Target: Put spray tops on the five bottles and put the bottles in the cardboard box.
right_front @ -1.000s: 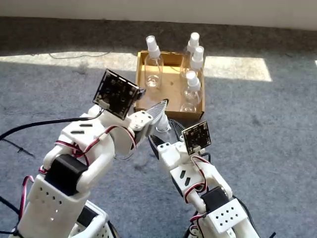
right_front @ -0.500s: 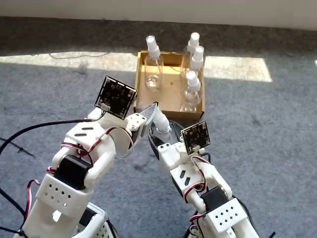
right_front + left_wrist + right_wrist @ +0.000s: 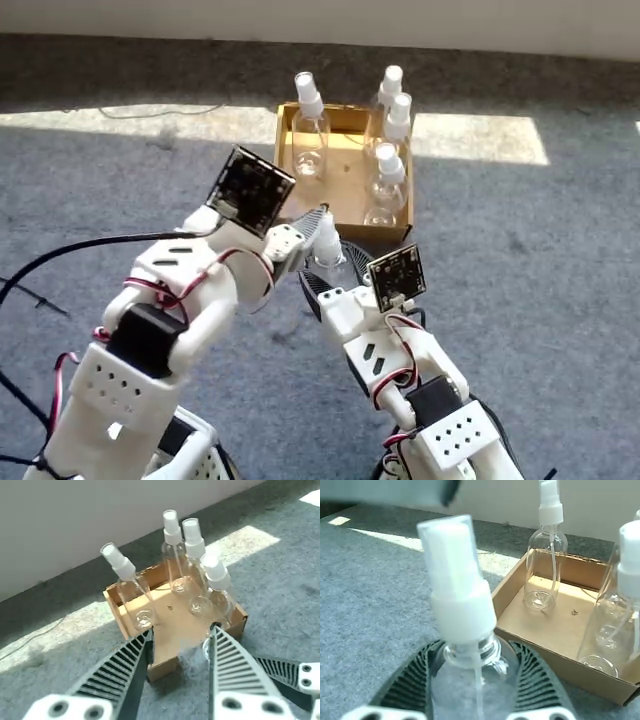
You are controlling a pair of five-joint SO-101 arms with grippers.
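High view: left gripper [image 3: 319,222] over spray top [image 3: 326,238], jaws part open; right gripper [image 3: 329,272] holding bottle [image 3: 470,690].

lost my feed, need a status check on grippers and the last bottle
Right gripper shut on fifth bottle, spray top on, outside the cardboard box. Left gripper open over that top, likely in the lift path. Four topped bottles in box.

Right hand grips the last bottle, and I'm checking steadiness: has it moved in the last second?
No. The right hand, shut on the spray bottle, stays just short of the cardboard box's near wall, as before.
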